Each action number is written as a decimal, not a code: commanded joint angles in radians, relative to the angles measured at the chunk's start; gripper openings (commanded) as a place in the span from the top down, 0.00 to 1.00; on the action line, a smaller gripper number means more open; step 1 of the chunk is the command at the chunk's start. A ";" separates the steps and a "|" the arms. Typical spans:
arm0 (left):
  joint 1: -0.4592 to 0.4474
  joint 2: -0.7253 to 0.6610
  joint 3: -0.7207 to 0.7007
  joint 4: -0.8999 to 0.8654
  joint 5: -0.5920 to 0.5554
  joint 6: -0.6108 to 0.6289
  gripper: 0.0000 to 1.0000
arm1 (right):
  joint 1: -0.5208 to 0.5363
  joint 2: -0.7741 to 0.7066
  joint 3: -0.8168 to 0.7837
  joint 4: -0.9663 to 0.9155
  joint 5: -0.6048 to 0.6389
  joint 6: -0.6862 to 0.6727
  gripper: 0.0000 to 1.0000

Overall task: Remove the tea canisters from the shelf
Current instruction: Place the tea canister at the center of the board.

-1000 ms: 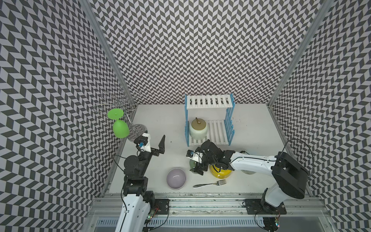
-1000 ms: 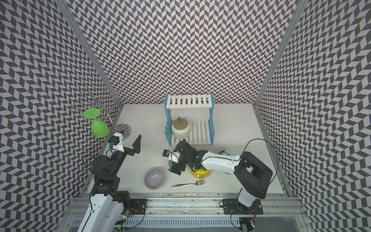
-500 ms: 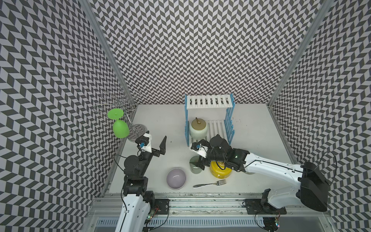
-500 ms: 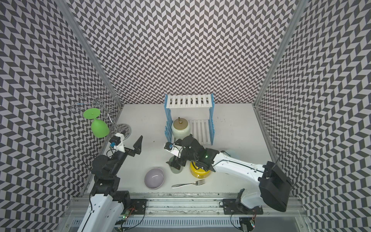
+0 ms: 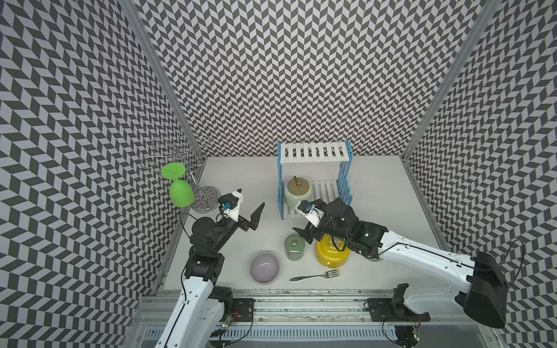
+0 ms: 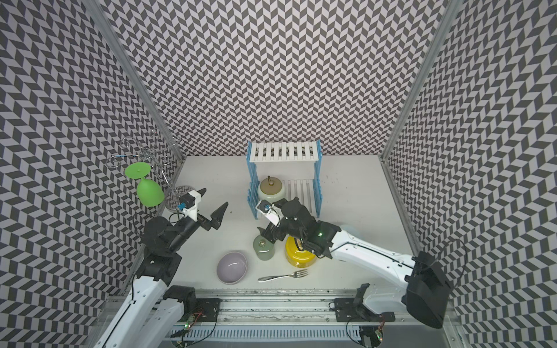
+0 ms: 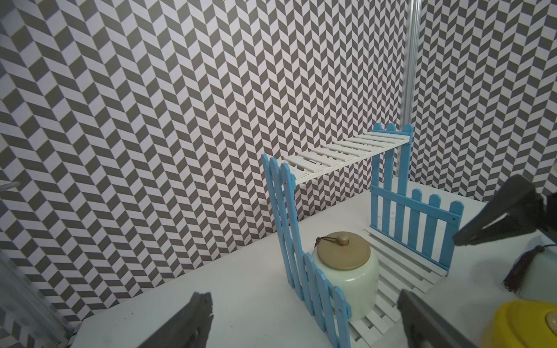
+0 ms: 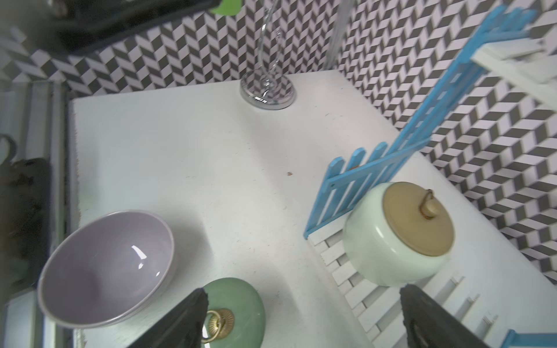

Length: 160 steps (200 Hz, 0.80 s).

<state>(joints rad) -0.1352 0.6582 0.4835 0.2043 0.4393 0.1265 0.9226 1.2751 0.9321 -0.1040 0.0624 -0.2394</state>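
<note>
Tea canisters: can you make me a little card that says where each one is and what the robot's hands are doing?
Left to remove: cream canister with tan lid, on the lower tier of the shelf
Already off: small grey-green canister and yellow canister, both standing on the table; the yellow one is partly under the right arm
Left gripper: open, holding nothing, in the air
Right gripper: open, holding nothing, between grey-green canister and shelf

A lilac bowl [image 5: 264, 267] lies near a fork [image 5: 315, 275]; a green goblet [image 5: 180, 192] hangs inverted from a chrome stand [image 5: 206, 198].
</note>
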 commanded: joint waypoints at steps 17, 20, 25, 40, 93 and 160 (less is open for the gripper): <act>-0.046 0.101 0.075 -0.015 0.039 0.043 0.01 | -0.070 -0.078 -0.015 0.001 0.110 0.108 0.00; -0.051 0.108 0.080 -0.016 0.039 0.052 0.01 | -0.075 -0.084 -0.019 0.000 0.112 0.111 0.00; -0.059 0.118 0.088 -0.016 0.041 0.064 0.00 | -0.082 -0.098 -0.024 0.000 0.117 0.115 0.00; -0.081 0.152 0.118 -0.026 0.042 0.093 0.00 | -0.093 -0.139 -0.043 -0.001 0.144 0.127 0.00; -0.162 0.280 0.211 -0.037 0.068 0.134 0.00 | -0.151 -0.323 -0.141 0.032 0.228 0.155 0.00; -0.252 0.518 0.368 -0.049 0.066 0.173 0.02 | -0.185 -0.512 -0.246 0.023 0.336 0.096 0.00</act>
<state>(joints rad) -0.3592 1.1095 0.7872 0.1699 0.4931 0.2657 0.7422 0.8288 0.7322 -0.1120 0.3332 -0.1165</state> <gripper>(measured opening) 0.983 0.994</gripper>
